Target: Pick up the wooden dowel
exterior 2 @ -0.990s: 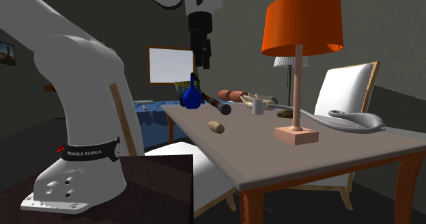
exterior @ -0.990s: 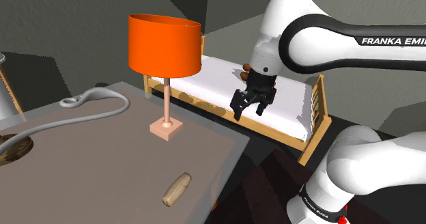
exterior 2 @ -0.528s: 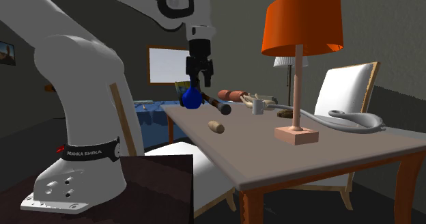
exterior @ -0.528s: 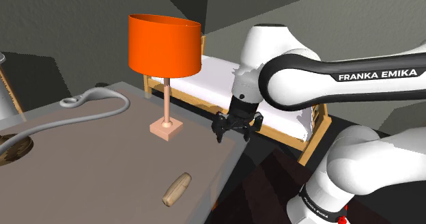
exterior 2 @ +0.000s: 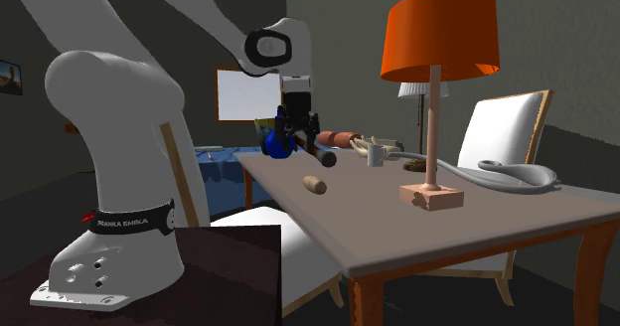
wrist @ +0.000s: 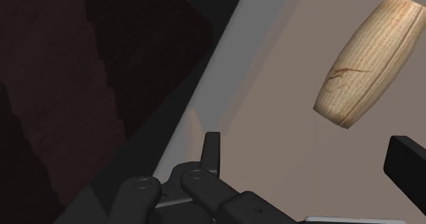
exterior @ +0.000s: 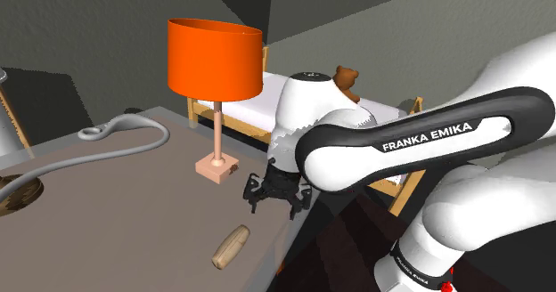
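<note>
The claw point(exterior: 274, 198) is released: in the wrist view its 2 fingers point(wrist: 212, 149) stand well apart with nothing between them. The wooden dowel point(wrist: 368, 62) lies flat on the grey-brown bench point(wrist: 287, 72), ahead of the claw point(wrist: 307, 147) and apart from both fingers, closer to 1 finger than to the other. In the shoulder view the dowel point(exterior: 231, 246) rests near the bench point(exterior: 134, 219) edge, and the claw hangs above that edge, to the right of both the dowel and the base of the orange-shaded lamp point(exterior: 216, 57). In the second exterior view the claw point(exterior 2: 296, 140) hangs above the far part of the bench point(exterior 2: 497, 225), just in front of a blue vase point(exterior 2: 277, 145); the dowel point(exterior 2: 315, 184) lies nearer the camera, apart from the lamp point(exterior 2: 440, 33).
</note>
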Controlling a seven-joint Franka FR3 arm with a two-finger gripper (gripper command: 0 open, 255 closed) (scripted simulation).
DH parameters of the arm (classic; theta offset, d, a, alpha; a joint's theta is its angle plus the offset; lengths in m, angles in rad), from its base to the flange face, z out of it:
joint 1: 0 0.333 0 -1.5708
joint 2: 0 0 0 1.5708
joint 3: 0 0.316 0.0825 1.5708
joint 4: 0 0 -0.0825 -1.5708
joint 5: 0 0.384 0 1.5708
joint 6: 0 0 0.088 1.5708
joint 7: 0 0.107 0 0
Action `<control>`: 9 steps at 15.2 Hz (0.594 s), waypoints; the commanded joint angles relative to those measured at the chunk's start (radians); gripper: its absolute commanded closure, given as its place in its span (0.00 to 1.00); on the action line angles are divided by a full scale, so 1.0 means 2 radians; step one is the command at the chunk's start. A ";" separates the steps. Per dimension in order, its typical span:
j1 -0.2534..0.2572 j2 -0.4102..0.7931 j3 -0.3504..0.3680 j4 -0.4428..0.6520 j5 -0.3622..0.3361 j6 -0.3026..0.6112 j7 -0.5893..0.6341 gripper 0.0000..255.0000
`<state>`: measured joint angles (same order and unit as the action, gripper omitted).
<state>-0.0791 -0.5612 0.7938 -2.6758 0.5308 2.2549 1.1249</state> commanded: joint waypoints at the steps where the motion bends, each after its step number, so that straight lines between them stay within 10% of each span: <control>1: -0.026 0.043 0.039 0.013 0.002 0.040 0.049 0.00; 6: -0.142 0.175 0.176 0.055 -0.073 0.141 0.210 0.00; 8: -0.248 0.271 0.273 0.074 -0.218 0.183 0.353 0.00; 9: -0.260 0.315 0.277 0.080 -0.302 0.188 0.421 0.00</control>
<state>-0.5152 -0.0430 1.2861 -2.5359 0.1363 2.5982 1.7913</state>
